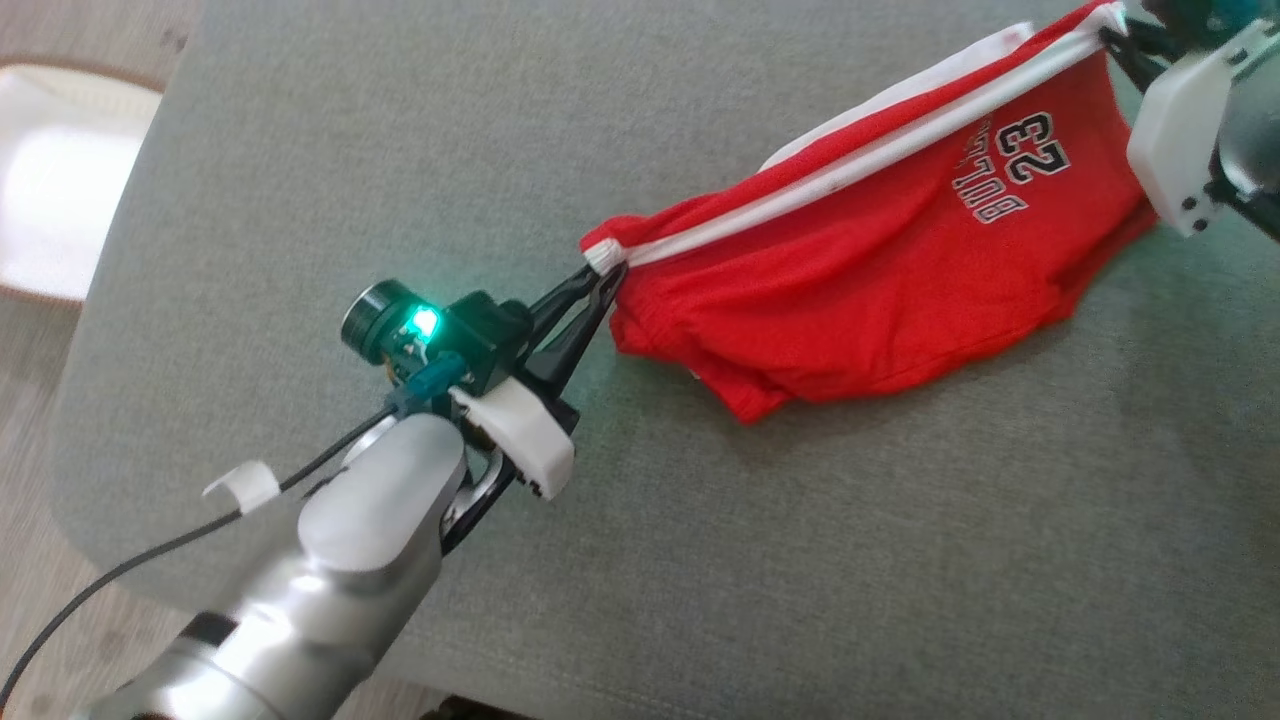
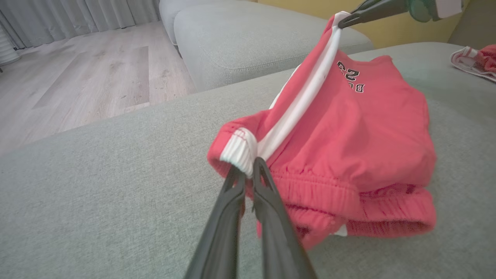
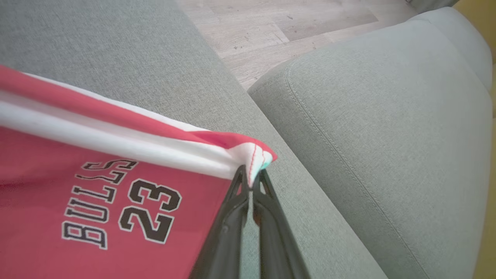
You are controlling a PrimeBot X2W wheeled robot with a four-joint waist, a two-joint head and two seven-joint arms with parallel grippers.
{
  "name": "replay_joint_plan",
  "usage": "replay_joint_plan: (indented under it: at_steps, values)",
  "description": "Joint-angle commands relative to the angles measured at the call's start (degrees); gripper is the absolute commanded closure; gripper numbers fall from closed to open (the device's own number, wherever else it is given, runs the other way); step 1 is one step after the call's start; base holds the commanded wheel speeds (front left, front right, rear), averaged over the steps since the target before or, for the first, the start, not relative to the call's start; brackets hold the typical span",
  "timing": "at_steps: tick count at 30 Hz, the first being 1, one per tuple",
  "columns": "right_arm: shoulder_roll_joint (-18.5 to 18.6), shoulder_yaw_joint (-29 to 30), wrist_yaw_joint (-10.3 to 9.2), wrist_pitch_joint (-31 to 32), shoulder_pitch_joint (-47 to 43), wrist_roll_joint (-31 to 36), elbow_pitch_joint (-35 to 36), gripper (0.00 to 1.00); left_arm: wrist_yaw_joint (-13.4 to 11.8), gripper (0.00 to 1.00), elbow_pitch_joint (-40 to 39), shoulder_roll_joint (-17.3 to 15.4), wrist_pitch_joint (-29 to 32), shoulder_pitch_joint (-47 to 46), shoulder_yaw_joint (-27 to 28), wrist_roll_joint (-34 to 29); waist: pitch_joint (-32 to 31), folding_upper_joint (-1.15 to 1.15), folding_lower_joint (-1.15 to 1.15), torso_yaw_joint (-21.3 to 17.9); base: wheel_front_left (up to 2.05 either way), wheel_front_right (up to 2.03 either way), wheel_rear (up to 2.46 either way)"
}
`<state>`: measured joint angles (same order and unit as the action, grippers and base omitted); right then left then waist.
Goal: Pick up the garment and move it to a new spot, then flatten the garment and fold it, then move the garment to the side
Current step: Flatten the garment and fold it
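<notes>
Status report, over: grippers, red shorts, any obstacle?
Left gripper shut on shorts, one stripe end. Right gripper shut on the other. Shorts stretched between, sagging onto cushion. Another garment lies apart.

Shorts (image 1: 860,270): one, red, strung between the two claws.
Claws: two, the left claw (image 1: 608,272) and the right claw (image 1: 1105,38), each pinching one end of the shorts.
Fingers (image 2: 221,232): two per claw, four in all.
Stripe (image 1: 820,190): one, white, running from claw to claw.
Digits (image 3: 149,211): two, "23", just beside the right claw.
Cushions: two, grey; one cushion (image 1: 700,560) under both claws, a second cushion (image 3: 387,116) past the right claw.
Bundle (image 2: 474,62): one, red and white, well beyond the left claw.
Lamp (image 1: 425,322): one, green, just behind the left claw.
</notes>
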<state>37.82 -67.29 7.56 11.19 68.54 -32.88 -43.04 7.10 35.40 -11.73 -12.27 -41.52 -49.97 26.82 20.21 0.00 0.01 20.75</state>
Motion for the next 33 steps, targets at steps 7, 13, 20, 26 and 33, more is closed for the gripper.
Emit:
replay_joint_plan:
  at_steps: [7, 13, 20, 26, 33]
  values:
    - [-0.4, -4.0, -0.08, 0.0, 3.8, -2.1, -3.7, 0.09, 0.3, 0.43, 4.2, 0.7, -2.0, -5.1, -0.2, 0.6, 2.7, 0.00, -0.01, 1.8, 0.00, 0.00, 0.00]
    - [-2.1, -5.2, -0.08, -0.4, 4.0, -3.9, -6.7, 0.00, 0.4, 0.00, 6.9, 1.1, -2.6, -5.8, -0.3, 1.1, 1.9, 0.00, -0.01, 0.5, 0.00, 0.00, 0.00]
    - [-4.6, -3.4, -0.08, -7.0, 3.1, -9.7, -9.7, 0.00, -1.0, 0.00, 4.4, -1.1, -2.7, -3.9, 4.8, 1.3, -2.0, 0.00, -0.01, -3.1, 0.00, 0.00, 0.00]
    - [-7.4, 0.8, -0.08, -18.6, 0.0, -13.6, -11.2, 0.00, -4.2, 0.00, -3.3, -3.1, -2.7, 1.4, 13.5, 1.5, -7.3, 0.00, -0.01, -7.0, 0.00, 0.00, 0.00]
    - [-10.9, 8.0, -0.08, -26.1, -6.4, -14.2, -10.7, 0.00, -7.5, 0.00, -14.6, -3.4, -2.7, 11.0, 24.5, -0.1, -13.0, 0.00, -0.01, -11.9, 0.00, 0.00, 0.00]
